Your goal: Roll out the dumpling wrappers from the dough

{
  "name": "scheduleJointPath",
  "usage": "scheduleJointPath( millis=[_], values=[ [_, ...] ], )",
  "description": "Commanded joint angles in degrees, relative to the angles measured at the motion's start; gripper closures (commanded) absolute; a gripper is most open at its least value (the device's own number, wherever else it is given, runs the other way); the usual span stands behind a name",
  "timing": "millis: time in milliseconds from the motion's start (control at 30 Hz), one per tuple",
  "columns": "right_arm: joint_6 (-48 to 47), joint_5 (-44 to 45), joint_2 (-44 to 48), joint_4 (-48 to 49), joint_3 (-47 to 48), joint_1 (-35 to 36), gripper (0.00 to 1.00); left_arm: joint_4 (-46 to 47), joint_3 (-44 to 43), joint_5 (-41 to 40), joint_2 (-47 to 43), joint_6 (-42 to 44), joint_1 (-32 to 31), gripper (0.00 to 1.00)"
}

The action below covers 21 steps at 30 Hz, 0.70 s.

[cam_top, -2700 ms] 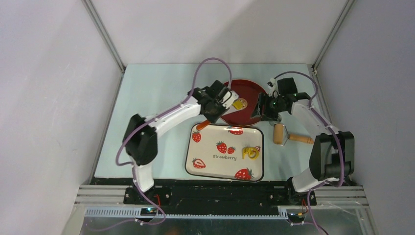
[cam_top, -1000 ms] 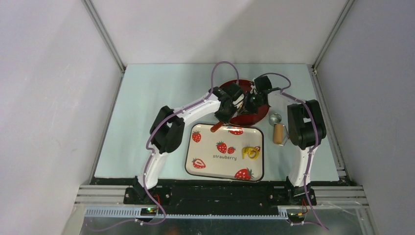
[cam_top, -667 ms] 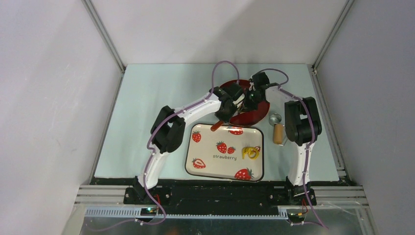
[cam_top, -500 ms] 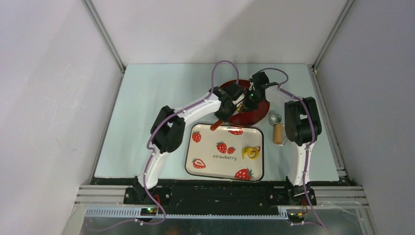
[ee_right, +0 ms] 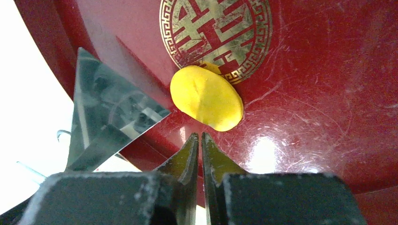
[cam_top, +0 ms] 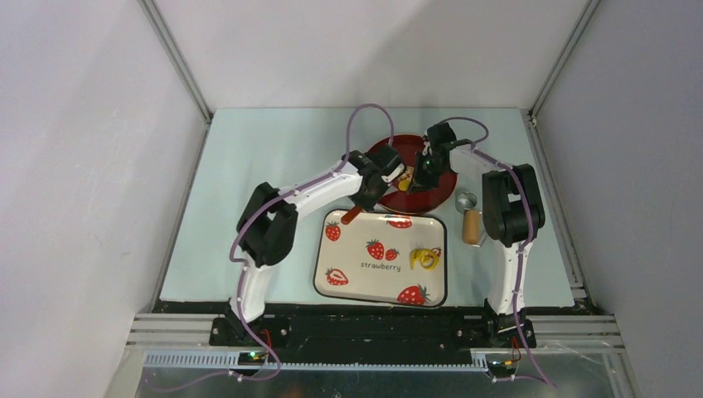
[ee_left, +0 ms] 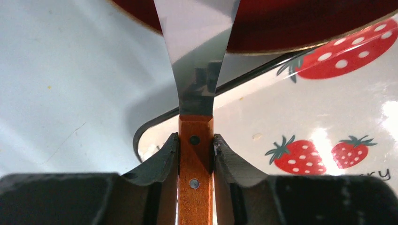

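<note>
A flat round yellow dumpling wrapper (ee_right: 206,97) lies on the red plate (ee_right: 319,93) at the edge of its gold emblem; from above the wrapper (cam_top: 404,184) shows between the two grippers. My right gripper (ee_right: 197,136) hovers just short of it, jaws nearly together and holding nothing. My left gripper (ee_left: 195,140) is shut on the orange wooden handle (ee_left: 195,154) of a metal spatula. The spatula blade (ee_left: 197,56) reaches over the plate's near-left rim, beside the wrapper and clear of it. A ragged yellow dough scrap (cam_top: 424,259) lies on the strawberry tray (cam_top: 352,249).
A wooden rolling pin (cam_top: 471,225) and a small round metal cutter (cam_top: 467,201) lie on the table right of the tray and plate. The tray's far edge sits close under the spatula handle. Both arms (cam_top: 315,186) crowd over the plate.
My left arm has pulled back to the left, drawing the spatula blade away so the wrapper now shows on the plate. My right gripper has stayed over the plate.
</note>
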<state>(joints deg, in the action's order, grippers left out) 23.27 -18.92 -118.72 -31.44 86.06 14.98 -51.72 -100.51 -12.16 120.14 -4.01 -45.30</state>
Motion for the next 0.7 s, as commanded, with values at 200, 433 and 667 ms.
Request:
scheduleJointPath(
  millis=[200,433,667],
  values=[
    [1.32,-5.39,8.57,0.24,-4.09,-0.38,0.67,0.5,8.05,-1.56,-16.08,-0.21,3.4,1.0],
    [1.64,-7.07,17.83,-0.35,-9.44,-1.6,0.6,4.54,17.84,0.85,-26.71,-1.44,9.13,1.0],
    [0.44,-6.49,27.96,-2.74,-16.0,-4.72,0.55,9.58,32.52,6.67,-32.22,-2.58,18.29,1.0]
  ],
)
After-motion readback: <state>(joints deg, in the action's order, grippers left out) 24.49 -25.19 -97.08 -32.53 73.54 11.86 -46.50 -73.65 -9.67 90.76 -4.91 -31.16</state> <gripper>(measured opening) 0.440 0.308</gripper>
